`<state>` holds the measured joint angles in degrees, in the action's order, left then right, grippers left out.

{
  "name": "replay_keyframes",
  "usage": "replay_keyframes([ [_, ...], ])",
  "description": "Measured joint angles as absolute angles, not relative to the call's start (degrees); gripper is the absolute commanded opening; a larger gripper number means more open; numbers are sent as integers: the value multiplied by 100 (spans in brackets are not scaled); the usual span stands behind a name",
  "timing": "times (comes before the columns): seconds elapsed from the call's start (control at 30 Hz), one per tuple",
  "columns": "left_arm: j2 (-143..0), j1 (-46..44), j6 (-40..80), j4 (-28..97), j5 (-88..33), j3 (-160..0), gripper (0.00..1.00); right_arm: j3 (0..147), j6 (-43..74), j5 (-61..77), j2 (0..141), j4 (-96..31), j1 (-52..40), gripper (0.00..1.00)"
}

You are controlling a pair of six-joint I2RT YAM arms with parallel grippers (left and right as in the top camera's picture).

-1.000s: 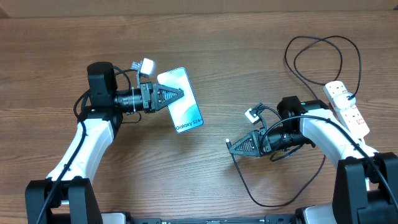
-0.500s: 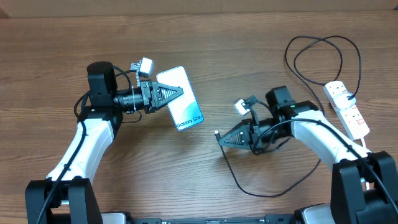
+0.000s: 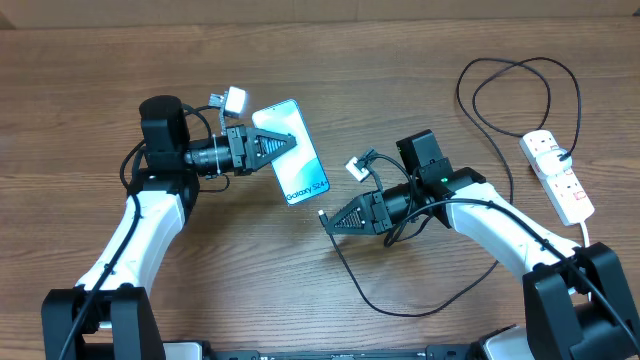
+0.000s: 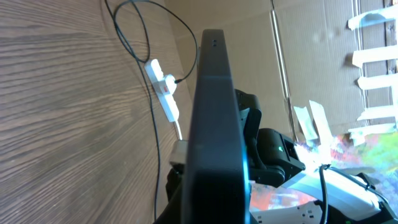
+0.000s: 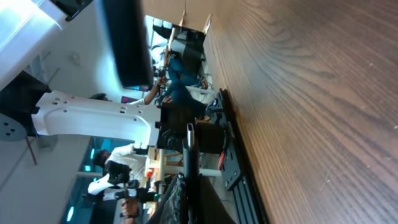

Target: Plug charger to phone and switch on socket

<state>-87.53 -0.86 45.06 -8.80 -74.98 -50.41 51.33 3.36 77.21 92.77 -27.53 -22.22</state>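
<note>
My left gripper point(image 3: 282, 147) is shut on the phone point(image 3: 293, 155), holding it tilted above the table, its blue-teal screen and "Galaxy S24" text facing up. In the left wrist view the phone point(image 4: 214, 118) shows edge-on, filling the centre. My right gripper point(image 3: 335, 220) is shut on the charger connector point(image 3: 322, 214), its tip a short way right and below the phone's bottom edge. The black cable point(image 3: 395, 300) trails in loops back to the white socket point(image 3: 557, 175) at the far right. In the right wrist view the connector point(image 5: 190, 152) sticks out between the fingers, the phone point(image 5: 127, 43) ahead.
The charger cable makes a large loop point(image 3: 515, 95) at the back right beside the socket, which also shows in the left wrist view point(image 4: 163, 87). The socket's white cord point(image 3: 583, 232) runs toward the front, under the right arm. Bare wooden table point(image 3: 400, 100) lies between the arms.
My right gripper has moved left with the charger connector, from mid-right toward the phone's bottom edge, dragging the cable. The left gripper and phone have shifted only slightly.
</note>
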Motion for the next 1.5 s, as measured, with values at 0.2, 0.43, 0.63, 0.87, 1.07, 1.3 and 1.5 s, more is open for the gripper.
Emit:
replay_keyframes([
  [0.2,-8753,-180,4506,-882,-7496,-5041,4,5133,550,7806,9277,-2519,-2228,4],
  [0.43,-8753,-180,4506,-884,-7494,-5041,4,5133,958,7929,9277,-1820,-2226,4],
  [0.63,-8753,-180,4506,-884,-7494,-5041,4,5133,1166,7955,9277,-1754,-2228,4],
  [0.87,-8753,-180,4506,-882,-7494,-5041,4,5133,1203,8031,9277,-1717,-2228,4],
  [1.07,-8753,-180,4506,-882,-7496,-5041,4,5133,1225,8235,9277,-1455,-2226,4],
  [1.3,-8753,-180,4508,-884,-7496,-5041,4,5133,1286,8241,9277,-1455,-2226,4],
  [1.5,-8753,-180,4563,-884,-7478,-5041,4,5133,1533,8206,9277,-1450,-2228,4],
])
